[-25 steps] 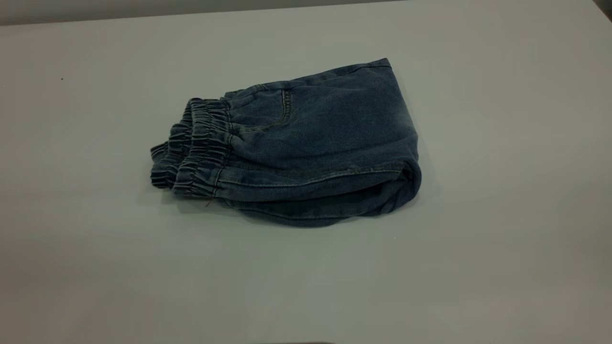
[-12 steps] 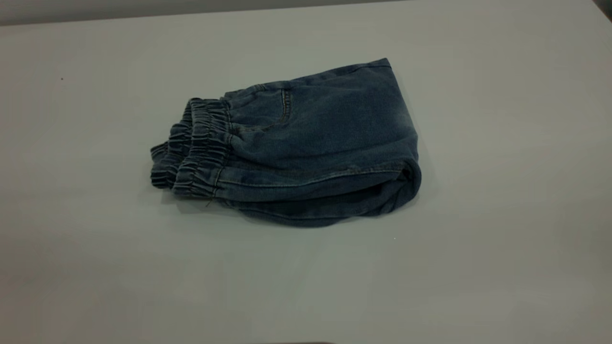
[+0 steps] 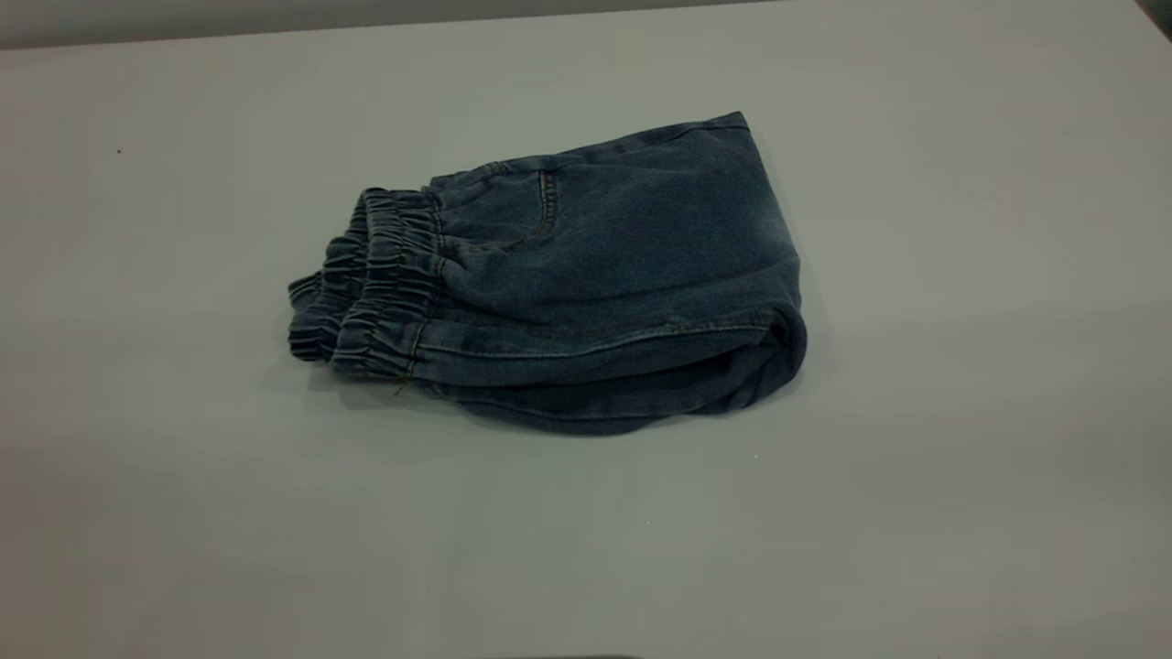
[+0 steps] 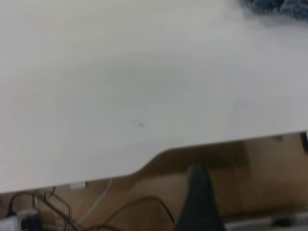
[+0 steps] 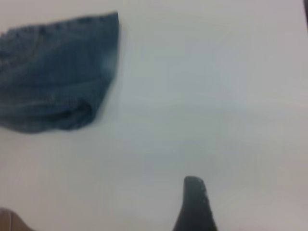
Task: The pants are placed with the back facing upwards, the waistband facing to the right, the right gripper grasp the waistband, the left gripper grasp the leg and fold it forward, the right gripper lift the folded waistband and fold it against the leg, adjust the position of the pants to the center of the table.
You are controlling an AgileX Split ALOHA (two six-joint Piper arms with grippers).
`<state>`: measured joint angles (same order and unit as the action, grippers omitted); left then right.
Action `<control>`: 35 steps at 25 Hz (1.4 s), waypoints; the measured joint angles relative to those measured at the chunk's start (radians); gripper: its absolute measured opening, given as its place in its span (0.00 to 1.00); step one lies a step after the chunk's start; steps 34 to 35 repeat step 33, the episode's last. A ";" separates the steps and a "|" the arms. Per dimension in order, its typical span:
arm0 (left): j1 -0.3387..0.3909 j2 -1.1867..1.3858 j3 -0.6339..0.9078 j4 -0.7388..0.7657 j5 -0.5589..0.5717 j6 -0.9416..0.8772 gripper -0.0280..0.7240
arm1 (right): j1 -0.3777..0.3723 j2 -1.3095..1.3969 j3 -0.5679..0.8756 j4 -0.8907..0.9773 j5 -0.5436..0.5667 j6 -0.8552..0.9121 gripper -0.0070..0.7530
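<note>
Denim pants (image 3: 568,284) lay folded on the table (image 3: 961,412). Both grippers sat well apart from them; whether their fingers were open couldn't be told.

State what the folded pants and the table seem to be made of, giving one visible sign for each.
The pants: apparently soft blue denim, matte, with faded pale patches, contrast seam stitching and a gathered elastic waistband.
The table: smooth, pale grey-white, evenly matte; probably laminate or painted board, though the look leaves that open.

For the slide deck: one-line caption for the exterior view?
Folded denim pants lie on the table, elastic waistband facing left.
</note>
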<state>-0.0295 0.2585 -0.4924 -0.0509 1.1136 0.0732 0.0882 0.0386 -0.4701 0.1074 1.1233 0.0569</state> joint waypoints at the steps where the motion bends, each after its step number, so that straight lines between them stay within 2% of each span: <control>1: 0.000 -0.020 0.000 0.000 0.000 0.000 0.70 | 0.000 -0.023 0.000 0.002 0.002 0.000 0.60; 12: 0.000 -0.273 0.000 -0.001 0.010 0.000 0.70 | 0.000 -0.050 0.000 0.017 0.006 0.000 0.60; 35: 0.000 -0.276 0.000 -0.004 0.014 0.000 0.70 | -0.001 -0.050 0.000 0.019 0.006 0.000 0.60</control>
